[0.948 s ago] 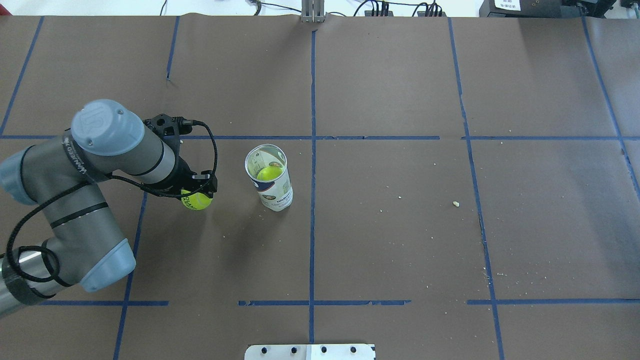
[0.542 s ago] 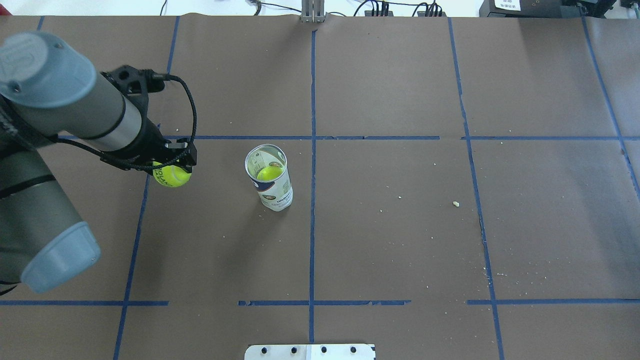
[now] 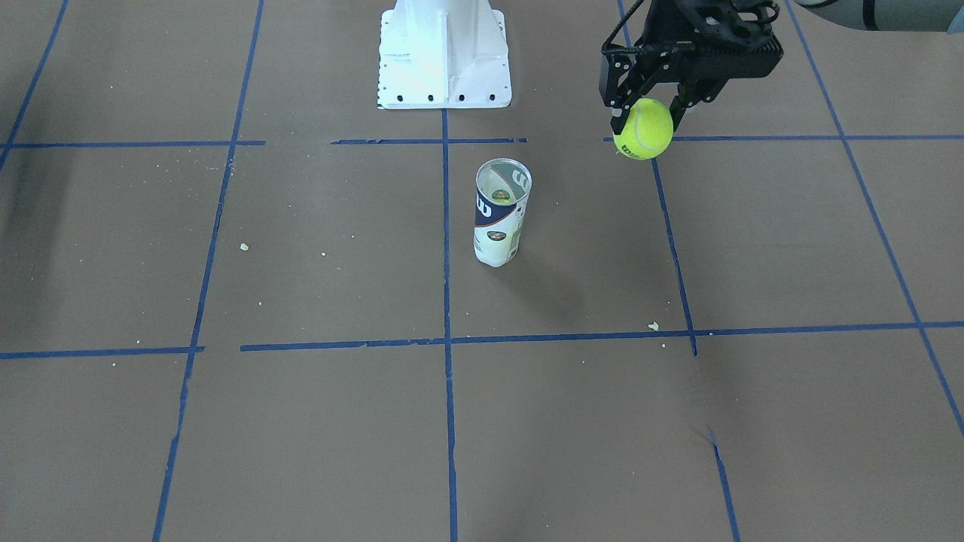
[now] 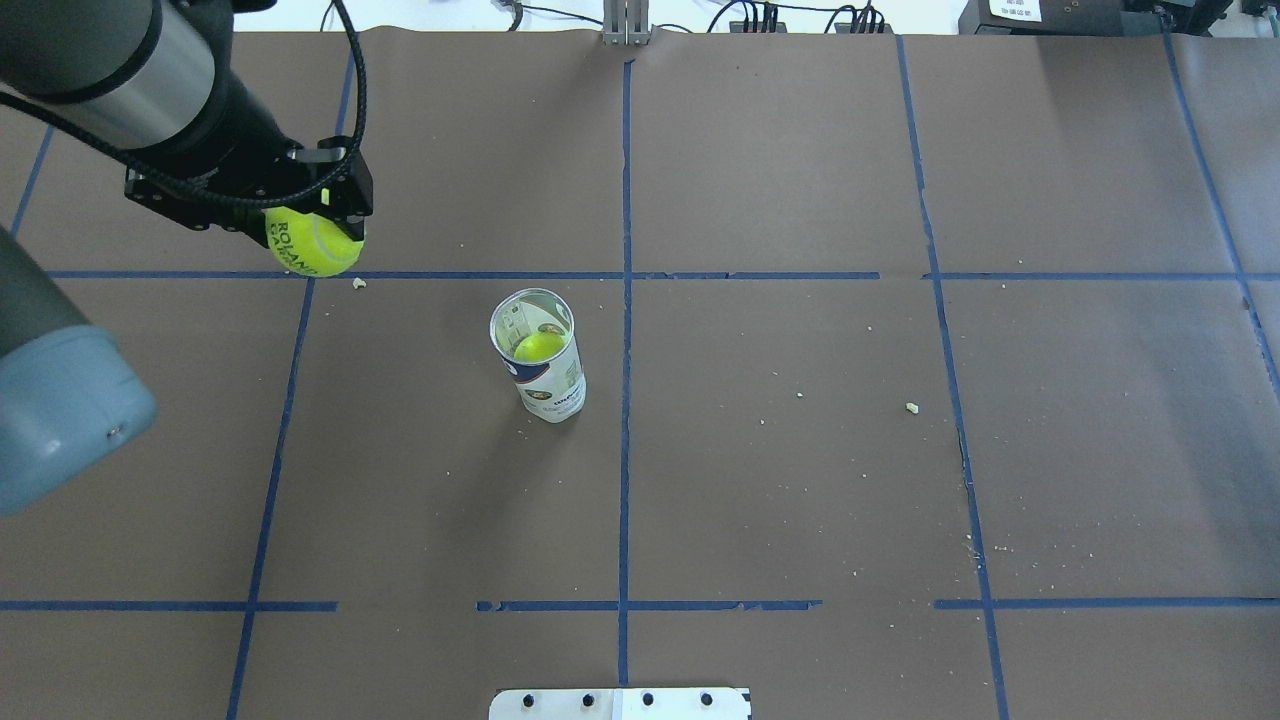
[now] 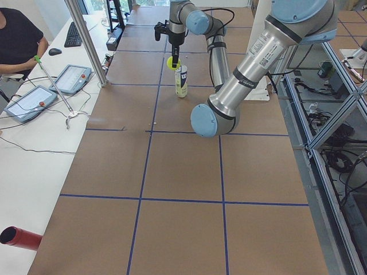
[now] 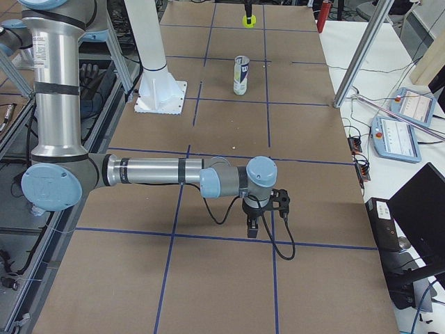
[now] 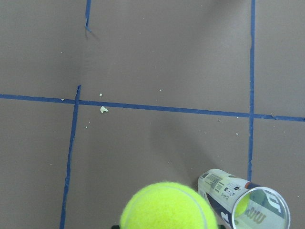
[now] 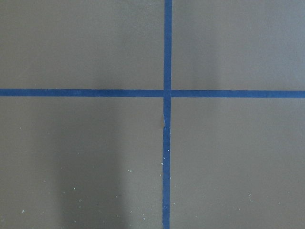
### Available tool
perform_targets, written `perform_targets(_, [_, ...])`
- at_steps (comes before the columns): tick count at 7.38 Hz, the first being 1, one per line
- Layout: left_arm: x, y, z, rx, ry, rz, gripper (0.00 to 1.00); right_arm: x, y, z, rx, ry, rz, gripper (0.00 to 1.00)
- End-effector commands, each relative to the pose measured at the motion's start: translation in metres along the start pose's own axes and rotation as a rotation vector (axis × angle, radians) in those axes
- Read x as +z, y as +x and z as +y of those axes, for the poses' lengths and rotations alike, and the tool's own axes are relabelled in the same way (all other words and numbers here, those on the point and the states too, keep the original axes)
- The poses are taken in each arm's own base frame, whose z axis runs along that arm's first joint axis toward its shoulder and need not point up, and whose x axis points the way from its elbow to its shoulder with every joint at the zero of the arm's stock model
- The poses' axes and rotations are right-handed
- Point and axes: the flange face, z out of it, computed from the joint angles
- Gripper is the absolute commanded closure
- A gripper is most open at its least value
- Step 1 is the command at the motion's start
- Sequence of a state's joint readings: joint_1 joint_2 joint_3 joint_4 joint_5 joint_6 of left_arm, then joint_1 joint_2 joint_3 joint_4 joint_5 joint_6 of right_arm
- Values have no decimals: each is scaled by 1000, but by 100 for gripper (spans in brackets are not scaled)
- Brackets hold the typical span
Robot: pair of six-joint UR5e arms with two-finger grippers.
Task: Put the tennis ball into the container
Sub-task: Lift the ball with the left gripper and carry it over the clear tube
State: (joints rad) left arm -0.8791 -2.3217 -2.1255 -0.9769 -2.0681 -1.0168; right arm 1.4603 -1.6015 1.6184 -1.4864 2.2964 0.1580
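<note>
The left gripper [image 3: 646, 111] is clamped on the tennis ball [image 3: 642, 129], which hangs under its fingers, lifted off the table [image 3: 301, 421]. The step looks like the carry. The ball should travel to the robot's right until it sits squarely over the round rim. It should then sink close to the rim before the fingers part, because the mouth looks barely wider than the ball and a sideways knock could tip the tall tube. The container [image 3: 498, 226] stands upright, below and to the right of the pincer and apart from it. Another ball [image 4: 540, 347] lies inside. Farthest off, the right gripper [image 6: 254, 224] hangs near the table, and I cannot tell whether it is apart or together
</note>
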Motion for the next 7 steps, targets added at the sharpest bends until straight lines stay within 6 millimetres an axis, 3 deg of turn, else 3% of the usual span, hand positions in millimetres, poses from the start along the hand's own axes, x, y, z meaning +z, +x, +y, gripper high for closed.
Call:
perform_targets(1, [7, 31, -9, -2, -27, 1, 100, 0, 0, 0, 0, 0, 0, 0])
perform_targets(2, [21, 49, 3, 4, -57, -1, 100, 0, 0, 0, 0, 0, 0, 0])
perform_targets(3, [34, 64, 2, -11, -65, 15, 100, 0, 0, 0, 0, 0, 0, 0])
perform_targets(4, [59, 81, 15, 6, -97, 8, 100, 0, 0, 0, 0, 0, 0, 0])
perform_targets(7, [94, 103, 19, 28, -117, 37, 100, 0, 0, 0, 0, 0, 0, 0])
